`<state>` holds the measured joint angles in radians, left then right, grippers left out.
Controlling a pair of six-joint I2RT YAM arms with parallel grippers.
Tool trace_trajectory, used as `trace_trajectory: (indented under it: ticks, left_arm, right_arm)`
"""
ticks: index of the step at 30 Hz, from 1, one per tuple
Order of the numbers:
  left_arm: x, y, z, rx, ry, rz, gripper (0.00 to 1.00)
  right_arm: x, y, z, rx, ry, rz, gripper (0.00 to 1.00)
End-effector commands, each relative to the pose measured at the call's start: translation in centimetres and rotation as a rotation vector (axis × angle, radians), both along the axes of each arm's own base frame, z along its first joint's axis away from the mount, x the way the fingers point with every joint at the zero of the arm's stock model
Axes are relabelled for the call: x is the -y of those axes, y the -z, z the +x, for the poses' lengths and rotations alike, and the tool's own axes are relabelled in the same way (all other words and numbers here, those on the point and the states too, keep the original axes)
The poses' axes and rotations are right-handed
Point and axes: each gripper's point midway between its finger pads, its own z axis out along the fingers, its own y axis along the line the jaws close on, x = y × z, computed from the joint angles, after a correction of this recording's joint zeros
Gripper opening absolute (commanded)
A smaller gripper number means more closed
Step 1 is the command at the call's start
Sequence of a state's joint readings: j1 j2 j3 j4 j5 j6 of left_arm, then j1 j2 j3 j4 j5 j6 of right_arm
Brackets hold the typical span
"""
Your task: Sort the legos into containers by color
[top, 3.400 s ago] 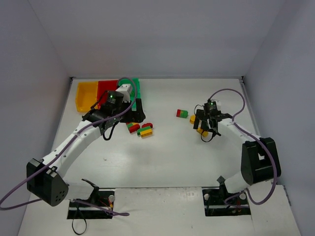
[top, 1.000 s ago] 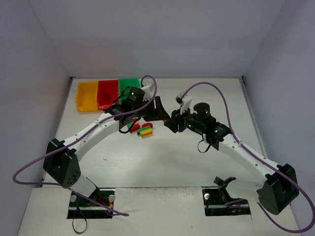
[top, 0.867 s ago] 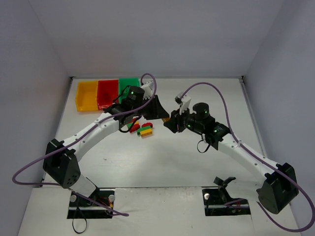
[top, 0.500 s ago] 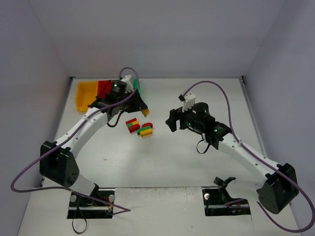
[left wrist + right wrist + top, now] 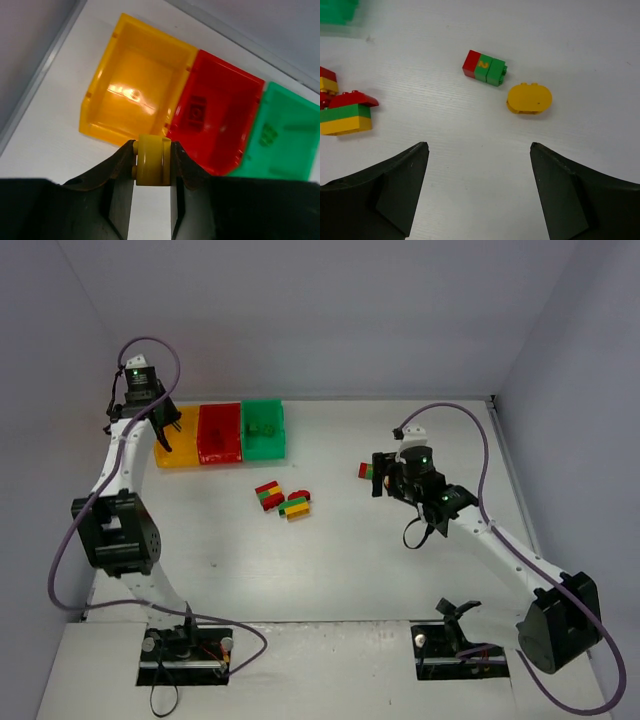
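A yellow brick (image 5: 154,160) is gripped between the left fingers (image 5: 120,172), held high near the bins. The yellow bin (image 5: 135,75) is seen just ahead of the tips and a touch to their left, mouth open upward. The red bin (image 5: 225,115) lies ahead to the right, with the green bin (image 5: 295,145) beyond it. The drop is judged to need a short carry forward and slightly left; released here, the brick could strike the near rim or fall short onto the desk (image 5: 470,150).

The right fingers (image 5: 385,195) are spread wide with nothing held, well apart from the bins. A red-green brick (image 5: 485,66) and a yellow oval piece (image 5: 529,98) lie ahead between them, the oval's long axis running across the gap.
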<state>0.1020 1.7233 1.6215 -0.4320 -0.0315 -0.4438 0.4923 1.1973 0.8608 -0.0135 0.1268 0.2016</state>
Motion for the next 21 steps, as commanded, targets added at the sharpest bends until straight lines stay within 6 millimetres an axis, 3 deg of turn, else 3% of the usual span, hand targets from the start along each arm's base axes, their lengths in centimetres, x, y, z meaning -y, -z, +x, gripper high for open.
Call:
trace_trajectory:
  ticks: [1,2,9,13,16,18,19,20,21]
  left_arm:
    - [-3.5,0.2,2.7,0.002,-0.047,0.085,0.08]
    - [-4.0,1.0,4.1,-0.005,-0.047,0.087,0.15]
    - [-5.9,4.3,7.5,-0.074,-0.051,0.136,0.35]
    - [-6.1,3.6,8.3,-0.049,-0.042,0.134,0.57]
    - [-5.3,3.0,8.2,-0.031,-0.013,0.112,0.64]
    - [-4.6,1.5,7.7,-0.01,-0.005,0.099,0.7]
    - [-4.0,1.8,7.2,-0.017,0.01,0.08,0.71]
    - [-3.6,0.1,6.6,0.014,0.012,0.075,0.72]
    - [-3.0,-0.4,6.1,0.024,0.008,0.053,0.72]
  right_arm:
    - [1.4,-1.7,2.1,0.038,0.08,0.029,0.79]
    - [2.1,-1.4,2.4,0.032,0.095,0.024,0.79]
    - [3.3,0.2,3.2,-0.012,0.117,-0.001,0.79]
    - [3.6,3.0,3.2,-0.092,0.117,-0.061,0.79]
    - [4.1,4.6,3.7,-0.128,0.14,-0.1,0.79]
    - [4.5,5.3,4.2,-0.144,0.157,-0.119,0.8]
    - [4.7,6.1,4.4,-0.163,0.164,-0.131,0.8]
    - [4.8,6.4,4.6,-0.173,0.173,-0.134,0.8]
    - [4.8,6.4,5.1,-0.171,0.184,-0.133,0.81]
